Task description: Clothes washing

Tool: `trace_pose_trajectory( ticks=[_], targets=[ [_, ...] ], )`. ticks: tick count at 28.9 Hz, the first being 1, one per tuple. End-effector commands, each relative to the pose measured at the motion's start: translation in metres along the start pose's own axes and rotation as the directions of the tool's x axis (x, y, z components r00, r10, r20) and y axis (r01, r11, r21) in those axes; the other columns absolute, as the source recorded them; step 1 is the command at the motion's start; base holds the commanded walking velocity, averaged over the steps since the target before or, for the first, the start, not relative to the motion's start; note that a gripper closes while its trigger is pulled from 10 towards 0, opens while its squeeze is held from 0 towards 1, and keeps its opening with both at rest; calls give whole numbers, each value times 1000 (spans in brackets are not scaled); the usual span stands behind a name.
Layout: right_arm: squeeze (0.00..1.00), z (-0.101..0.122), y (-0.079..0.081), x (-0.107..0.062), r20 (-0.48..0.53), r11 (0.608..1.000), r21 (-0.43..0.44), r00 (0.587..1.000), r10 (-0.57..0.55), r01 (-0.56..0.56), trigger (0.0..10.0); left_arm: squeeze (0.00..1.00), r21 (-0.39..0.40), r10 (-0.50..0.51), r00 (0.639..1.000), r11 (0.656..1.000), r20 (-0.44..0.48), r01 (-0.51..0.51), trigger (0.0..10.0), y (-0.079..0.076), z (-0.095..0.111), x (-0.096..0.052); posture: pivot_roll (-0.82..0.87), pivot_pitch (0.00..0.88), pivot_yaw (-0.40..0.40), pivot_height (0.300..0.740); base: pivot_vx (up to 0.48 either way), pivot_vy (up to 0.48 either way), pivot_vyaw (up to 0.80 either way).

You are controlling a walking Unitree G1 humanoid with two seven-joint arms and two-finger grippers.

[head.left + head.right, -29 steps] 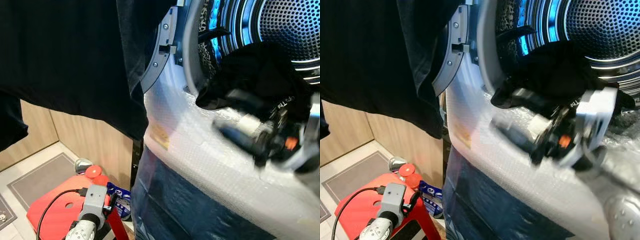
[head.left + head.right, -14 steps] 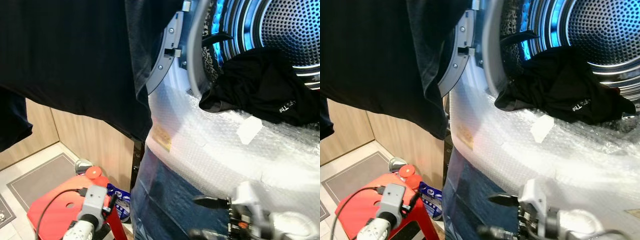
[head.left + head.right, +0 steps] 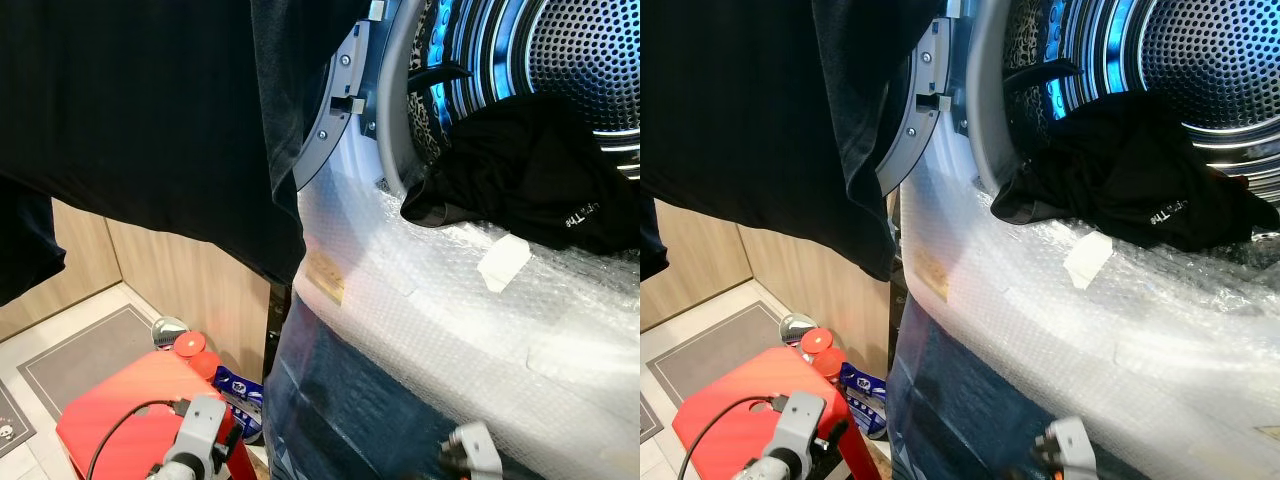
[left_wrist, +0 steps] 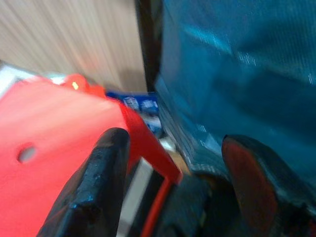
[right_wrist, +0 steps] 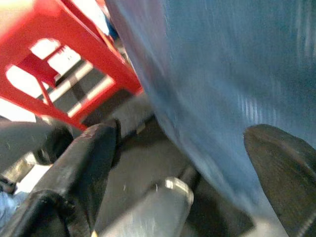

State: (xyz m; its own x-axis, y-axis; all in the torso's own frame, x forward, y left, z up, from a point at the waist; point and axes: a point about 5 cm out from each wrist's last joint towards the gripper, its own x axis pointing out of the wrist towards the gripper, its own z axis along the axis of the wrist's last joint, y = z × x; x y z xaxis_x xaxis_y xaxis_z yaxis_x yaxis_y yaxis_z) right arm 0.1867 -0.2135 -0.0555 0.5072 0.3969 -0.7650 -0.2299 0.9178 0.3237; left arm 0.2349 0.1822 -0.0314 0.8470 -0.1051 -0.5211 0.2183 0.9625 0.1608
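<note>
Black clothing (image 3: pixel 530 165) lies bunched in the mouth of the washing machine drum (image 3: pixel 590 60), up at the far right, one fold spilling over the grey door seal (image 3: pixel 392 120) onto the bubble wrap (image 3: pixel 440 300) that covers the machine's front. Both grippers are low down, well apart from the garment and below the drum opening. The left gripper (image 4: pixel 173 182) has its two black fingers spread wide with nothing between them, hanging over the red plastic stool (image 3: pixel 130 400) at the near left. The right gripper (image 5: pixel 197 168) is likewise spread and empty, close against the blue-wrapped lower front of the machine (image 3: pixel 350 400); a bit of its silver wrist (image 3: pixel 470 450) pokes up at the near edge in the head views. Between grippers and garment stands the bulging bubble-wrapped front panel. A large dark garment (image 3: pixel 140 110) hangs at the left, covering the open round door (image 3: pixel 330 110). Beside the stool, a red cap (image 3: pixel 188 344) and a blue packet (image 3: pixel 238 385) sit against the wooden wall panel (image 3: pixel 190 290).
</note>
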Motion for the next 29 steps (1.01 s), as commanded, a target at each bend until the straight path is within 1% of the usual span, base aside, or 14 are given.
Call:
trace_pose_trajectory(
  ticks=[1, 3, 4, 5, 6, 7, 9, 10, 11, 13, 16, 20, 25, 29],
  targets=[
    [0, -17, -11, -2, -65, 994, 18, 992, -106, 108, 10000, 0, 9, -42, 998, 999, -51, 42, 10000, -10, -9, 1, 37, 0, -105, 740, 0, 0, 0],
    [0, -30, -17, -3, -137, 979, 8, 970, -199, 202, 10000, 0, 11, -49, 995, 999, -89, 50, 10000, -12, -16, 1, 39, 0, -104, 740, 0, 0, 0],
    [0, -39, -23, -5, -183, 950, 25, 935, -303, 313, 10000, 0, -2, -56, 990, 998, -130, 56, 10000, -15, -24, -1, 36, 0, -100, 740, 0, 0, 0],
    [0, -45, -27, -6, -204, 897, 138, 898, -390, 421, 10000, 0, -3, -56, 984, 998, -172, 56, 10000, -16, -32, -3, 37, 0, -98, 740, 0, 0, 0],
    [0, -45, -27, -6, -204, 897, 138, 898, -390, 421, 10000, 0, -3, -56, 984, 998, -172, 56, 10000, -16, -32, -3, 37, 0, -98, 740, 0, 0, 0],
    [0, -47, -27, -5, -217, 871, 163, 878, -427, 464, 10000, 0, -15, -37, 973, 999, -229, 34, 10000, -16, -43, -7, 35, 0, -90, 740, 0, 0, 0],
    [0, -47, -26, -3, -219, 854, 156, 860, -461, 497, 10000, 0, -31, -9, 960, 1000, -280, 0, 10000, -14, -53, -11, 34, 0, -85, 740, 0, 0, 0],
    [0, -46, -25, -2, -220, 825, 167, 836, -502, 540, 10000, 0, -50, 21, 948, 998, -316, -39, 10000, -12, -60, -14, 33, 0, -78, 740, 0, 0, 0],
    [0, -46, -25, -2, -220, 825, 167, 836, -502, 540, 10000, 0, -50, 21, 948, 998, -316, -39, 10000, -12, -60, -14, 33, 0, -78, 740, 0, 0, 0],
    [0, -42, -22, 2, -216, 789, 213, 816, -537, 576, 10000, 0, -104, 73, 934, 988, -350, -116, 10000, -9, -66, -18, 43, 0, -67, 740, 0, 0, 0],
    [0, -37, -12, 11, -206, 823, 169, 836, -508, 542, 10000, 0, -123, 114, 919, 977, -378, -172, 10000, -5, -71, -21, 51, 0, -64, 740, 0, 0, 0],
    [0, -34, -11, 13, -200, 812, 186, 830, -521, 554, 10000, 0, -131, 125, 914, 973, -387, -189, 10000, -4, -73, -21, 57, 0, -63, 740, 0, 0, 0],
    [0, -32, -12, 13, -202, 814, 107, 814, -544, 571, 10000, 0, -130, 125, 909, 973, -398, -190, 10000, -3, -75, -23, 62, 0, -68, 740, 0, 0, 0],
    [0, -32, -12, 13, -202, 814, 107, 814, -544, 571, 10000, 0, -130, 125, 909, 973, -398, -190, 10000, -3, -75, -23, 62, 0, -68, 740, 0, 0, 0]
  ],
)
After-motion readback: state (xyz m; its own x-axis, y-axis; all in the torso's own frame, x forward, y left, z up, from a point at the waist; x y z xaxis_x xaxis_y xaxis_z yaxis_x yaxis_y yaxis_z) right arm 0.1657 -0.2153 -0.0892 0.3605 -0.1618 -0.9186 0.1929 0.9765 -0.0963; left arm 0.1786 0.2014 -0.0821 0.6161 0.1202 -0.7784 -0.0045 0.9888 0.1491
